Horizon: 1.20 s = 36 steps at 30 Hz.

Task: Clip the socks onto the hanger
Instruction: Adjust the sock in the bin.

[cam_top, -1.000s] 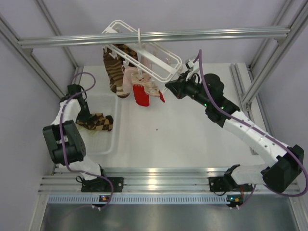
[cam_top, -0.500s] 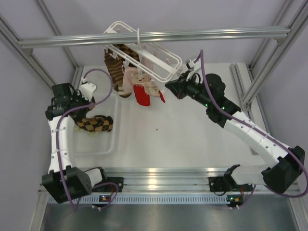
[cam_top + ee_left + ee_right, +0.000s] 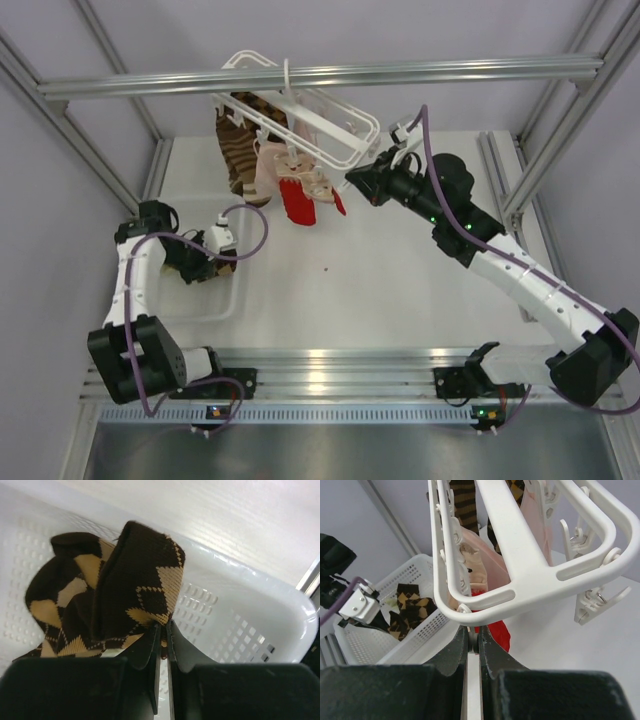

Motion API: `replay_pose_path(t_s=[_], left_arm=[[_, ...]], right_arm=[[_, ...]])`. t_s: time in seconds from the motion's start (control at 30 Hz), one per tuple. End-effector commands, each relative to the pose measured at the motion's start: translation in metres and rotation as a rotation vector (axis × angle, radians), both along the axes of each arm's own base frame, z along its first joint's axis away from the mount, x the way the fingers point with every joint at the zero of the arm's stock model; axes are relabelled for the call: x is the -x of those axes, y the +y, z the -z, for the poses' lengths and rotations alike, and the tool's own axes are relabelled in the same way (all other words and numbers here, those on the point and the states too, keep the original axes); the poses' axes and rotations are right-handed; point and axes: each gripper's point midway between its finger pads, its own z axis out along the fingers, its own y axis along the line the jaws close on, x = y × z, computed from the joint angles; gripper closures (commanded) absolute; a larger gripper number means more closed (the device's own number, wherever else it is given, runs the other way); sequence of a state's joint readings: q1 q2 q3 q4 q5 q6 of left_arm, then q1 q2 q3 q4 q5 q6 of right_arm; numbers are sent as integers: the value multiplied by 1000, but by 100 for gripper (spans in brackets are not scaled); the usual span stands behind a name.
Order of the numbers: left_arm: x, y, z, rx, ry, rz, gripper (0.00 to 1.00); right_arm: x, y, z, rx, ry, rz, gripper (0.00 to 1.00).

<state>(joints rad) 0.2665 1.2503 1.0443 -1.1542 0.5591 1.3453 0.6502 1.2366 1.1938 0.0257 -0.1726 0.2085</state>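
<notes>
**Left wrist view: claw opening over a checked sock in the basket**

Left wrist camera shows the left claw (image 3: 161, 628) with its jaws almost together and only a thin slit between them. The checked sock (image 3: 135, 580) is beneath the tips. That brown and tan sock lies crumpled, inside the white perforated basket (image 3: 240, 610). From above, the basket sits at the left of the tabletop (image 3: 400, 270), with the left arm bent down into it.

At the far middle of the scene the hanger (image 3: 520, 555) hangs tilted, its hook over the aluminium crossbar (image 3: 400, 72). The right claw (image 3: 474, 632) is closed tight on a clip that hangs from the near rim of the white frame. Empty clips (image 3: 592, 605) dangle from the frame's right end.

Several socks hang under the frame. A brown patterned sock (image 3: 238, 150) is furthest left, a pale pink sock (image 3: 268, 170) is beside it, and a red sock (image 3: 297, 200) hangs nearest the right claw.
</notes>
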Motion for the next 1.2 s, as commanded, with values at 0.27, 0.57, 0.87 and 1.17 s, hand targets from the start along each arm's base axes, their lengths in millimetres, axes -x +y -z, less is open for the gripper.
replay_pose_path(t_s=[0.27, 0.57, 0.87, 1.17], left_arm=[[-61, 23, 34, -89, -88, 4, 79], [-90, 26, 23, 28, 0, -366, 48], [-81, 14, -6, 166, 71, -662, 38], [-64, 17, 28, 96, 237, -881, 37]], right_arm=[[1, 0, -36, -26, -70, 15, 100], [-3, 2, -40, -19, -84, 29, 100], [-6, 0, -45, -11, -98, 42, 100], [-9, -1, -43, 13, -94, 54, 100]])
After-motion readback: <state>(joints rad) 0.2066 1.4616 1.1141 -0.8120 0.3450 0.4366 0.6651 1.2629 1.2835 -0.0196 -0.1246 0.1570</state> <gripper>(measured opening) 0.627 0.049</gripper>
